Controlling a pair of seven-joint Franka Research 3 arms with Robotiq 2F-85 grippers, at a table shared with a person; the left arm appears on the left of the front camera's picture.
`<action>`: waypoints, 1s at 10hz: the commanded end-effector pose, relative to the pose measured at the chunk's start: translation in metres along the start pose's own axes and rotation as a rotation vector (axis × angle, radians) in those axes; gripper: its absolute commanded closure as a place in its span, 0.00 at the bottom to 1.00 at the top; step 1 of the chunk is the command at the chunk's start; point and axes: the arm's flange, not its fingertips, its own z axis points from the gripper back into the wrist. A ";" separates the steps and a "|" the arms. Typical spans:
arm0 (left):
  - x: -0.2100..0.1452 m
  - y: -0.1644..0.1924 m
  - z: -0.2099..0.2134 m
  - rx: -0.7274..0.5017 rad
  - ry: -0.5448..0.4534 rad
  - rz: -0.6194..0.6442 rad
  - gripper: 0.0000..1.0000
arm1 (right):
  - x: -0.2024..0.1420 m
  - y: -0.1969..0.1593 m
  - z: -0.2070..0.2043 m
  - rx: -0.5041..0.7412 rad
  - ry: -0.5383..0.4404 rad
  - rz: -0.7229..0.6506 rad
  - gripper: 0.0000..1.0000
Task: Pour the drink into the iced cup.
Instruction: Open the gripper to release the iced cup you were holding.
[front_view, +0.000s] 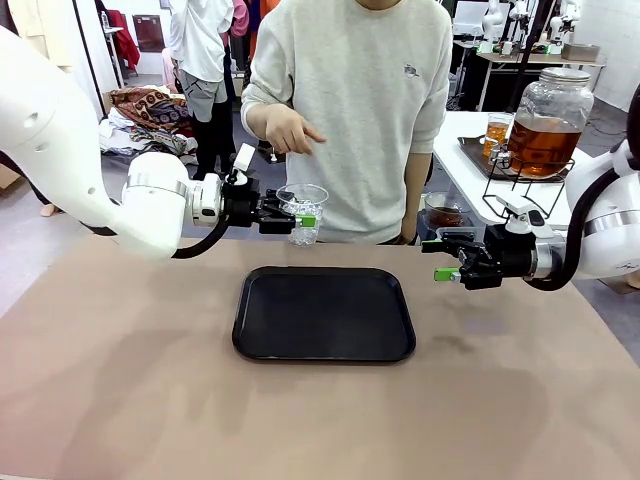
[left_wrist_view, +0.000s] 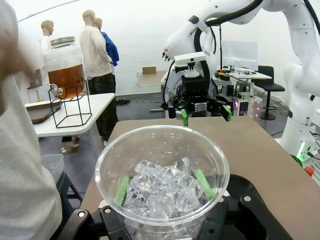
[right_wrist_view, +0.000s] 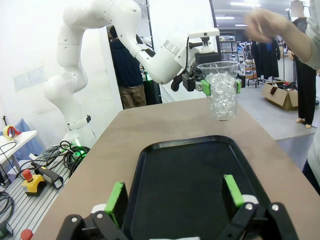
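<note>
The left claw (front_view: 300, 216) grips the iced cup (front_view: 302, 212) above the surface's far edge; the right claw (front_view: 447, 259) hangs released. Next: fetching the drink (front_view: 545, 142), well apart in its jar.

tray (front_view: 324, 314): middle of table (front_view: 120, 400)
iced cup (front_view: 302, 213): behind tray, above table's far edge, between left gripper (front_view: 300, 215) fingers
right gripper (front_view: 448, 258): right of tray
drink dispenser (front_view: 547, 122): side table, far right
</note>
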 end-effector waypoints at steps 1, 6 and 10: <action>0.002 -0.003 -0.001 -0.001 -0.007 -0.020 0.39 | 0.003 -0.003 -0.002 -0.005 0.001 -0.001 0.00; 0.002 -0.003 -0.001 -0.001 -0.007 -0.020 0.39 | 0.003 -0.003 -0.002 -0.005 0.001 -0.001 0.00; 0.002 -0.003 -0.001 -0.001 -0.007 -0.020 0.39 | 0.003 -0.003 -0.002 -0.005 0.001 -0.001 0.00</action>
